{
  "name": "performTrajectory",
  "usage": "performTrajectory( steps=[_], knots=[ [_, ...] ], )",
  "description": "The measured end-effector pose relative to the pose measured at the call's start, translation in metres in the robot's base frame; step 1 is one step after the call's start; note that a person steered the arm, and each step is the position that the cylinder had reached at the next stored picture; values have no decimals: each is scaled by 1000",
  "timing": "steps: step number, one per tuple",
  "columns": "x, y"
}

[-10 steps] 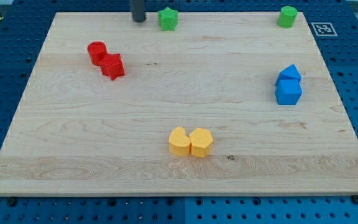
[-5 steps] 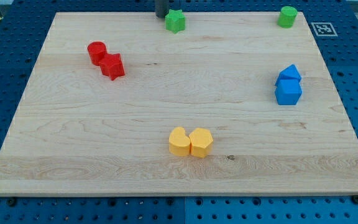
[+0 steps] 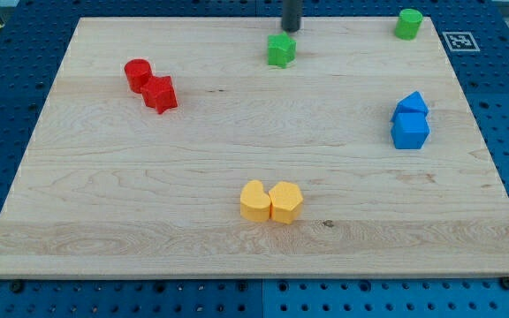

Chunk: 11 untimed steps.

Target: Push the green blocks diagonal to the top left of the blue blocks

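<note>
wooden board point(image 3: 104, 194) ×1 | blue blocks point(image 3: 410, 121) ×2, touching, right | yellow blocks point(image 3: 270, 201) ×2, touching | red blocks point(image 3: 150, 85) ×2, touching | green star-like block point(image 3: 281, 50) ×1, top centre, just below my tip point(image 3: 291, 29) | green cylinder point(image 3: 407, 24) ×1, top right | plain rod, no jaws

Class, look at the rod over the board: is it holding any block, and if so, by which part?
Nothing is held. My tip has no jaws; it stands just above and slightly to the right of the green block near the view's top, close to its upper edge.
</note>
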State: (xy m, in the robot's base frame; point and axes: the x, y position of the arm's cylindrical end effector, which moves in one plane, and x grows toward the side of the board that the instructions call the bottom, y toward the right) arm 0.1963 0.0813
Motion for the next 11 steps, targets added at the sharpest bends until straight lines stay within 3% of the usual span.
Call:
performTrajectory(
  steps=[3,5,11],
  knots=[
    [-5,103],
    [-5,229],
    [50,162]
  ],
)
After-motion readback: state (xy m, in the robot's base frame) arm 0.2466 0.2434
